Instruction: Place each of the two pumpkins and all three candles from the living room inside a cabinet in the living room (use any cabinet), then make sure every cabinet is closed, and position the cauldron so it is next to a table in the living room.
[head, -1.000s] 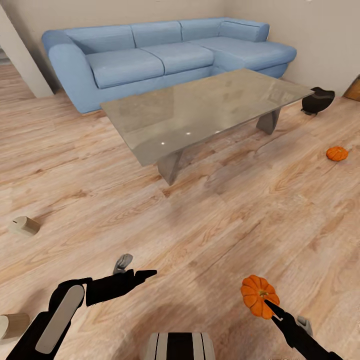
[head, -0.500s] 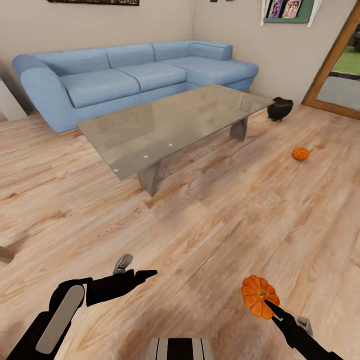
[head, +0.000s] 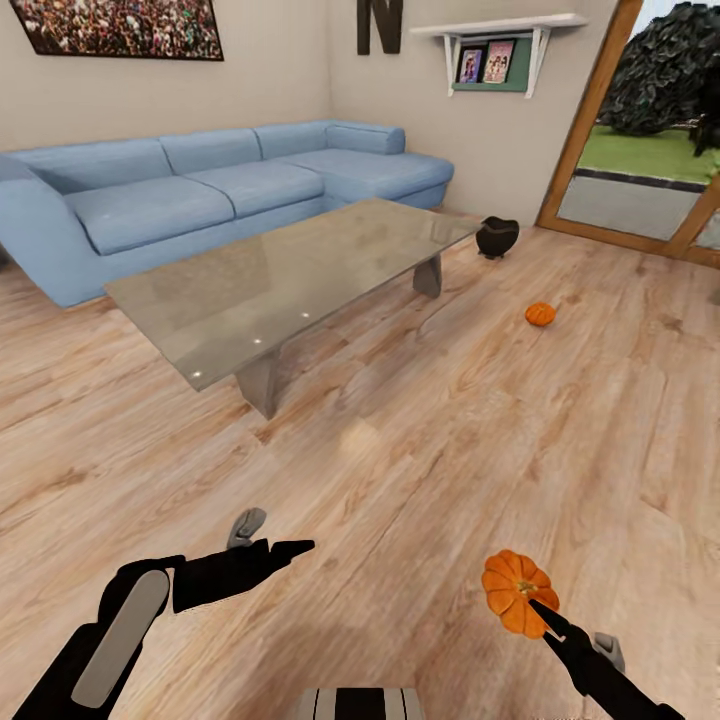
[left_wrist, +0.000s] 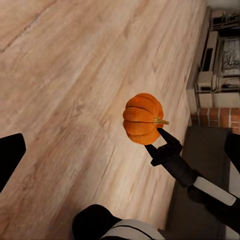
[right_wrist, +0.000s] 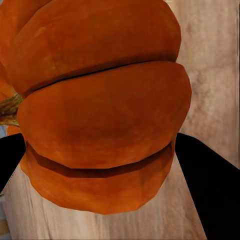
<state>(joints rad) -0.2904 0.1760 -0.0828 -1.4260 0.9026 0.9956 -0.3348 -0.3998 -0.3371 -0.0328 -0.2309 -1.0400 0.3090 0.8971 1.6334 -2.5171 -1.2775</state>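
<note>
The right claw (head: 535, 608) holds a pumpkin (head: 514, 592) clamped between its two black fingers, low at the right of the head view and above the wooden floor (head: 420, 470). In the right wrist view that pumpkin (right_wrist: 100, 110) sits right up against the camera, with a dark finger on either side of it and its yellowish stem off to one edge. The left wrist view looks across at the same pumpkin (left_wrist: 143, 119), with the right claw's (left_wrist: 162, 142) black fingertip against the side of it by the stem.

The left claw (head: 285, 550) hangs over bare floor at the lower left, well apart from the held pumpkin, with nothing in it; its fingers point toward the right, and how far they are spread cannot be told.

A second pumpkin (head: 540, 314) lies on the floor farther off, to the right of the grey coffee table and well apart from both claws. The black cauldron (head: 496, 236) stands on the floor just beside the table's far right corner. Behind the table is a blue corner sofa (head: 200, 195), and a glass door (head: 640, 150) with a wooden frame shows at the far right.
</note>
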